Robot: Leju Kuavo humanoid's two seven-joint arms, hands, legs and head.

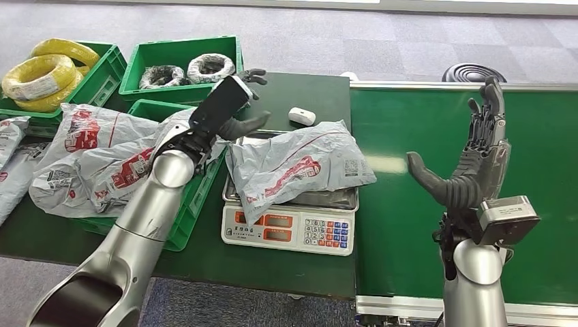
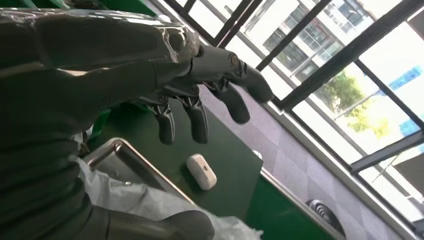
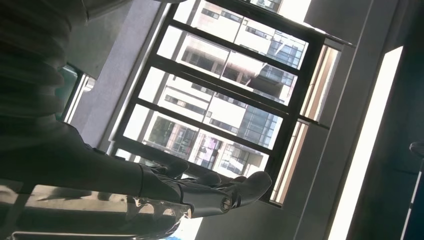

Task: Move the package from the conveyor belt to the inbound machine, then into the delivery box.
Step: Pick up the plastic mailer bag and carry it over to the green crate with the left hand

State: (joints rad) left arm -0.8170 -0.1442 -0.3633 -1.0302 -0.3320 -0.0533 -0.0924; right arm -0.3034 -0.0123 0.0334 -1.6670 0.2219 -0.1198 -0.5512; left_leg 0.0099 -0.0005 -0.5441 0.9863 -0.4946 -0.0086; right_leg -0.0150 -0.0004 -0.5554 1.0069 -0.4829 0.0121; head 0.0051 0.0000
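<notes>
Package on scale, frame centre; left hand and right hand both spread, empty; risk: slick bag overhangs pan, may slide during pickup.

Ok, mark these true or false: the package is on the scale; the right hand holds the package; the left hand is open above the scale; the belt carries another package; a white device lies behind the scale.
1. True: the package lies on the scale.
2. False: the right hand holds nothing.
3. True: the left hand is open.
4. False: the belt is bare.
5. True: white device.
</notes>
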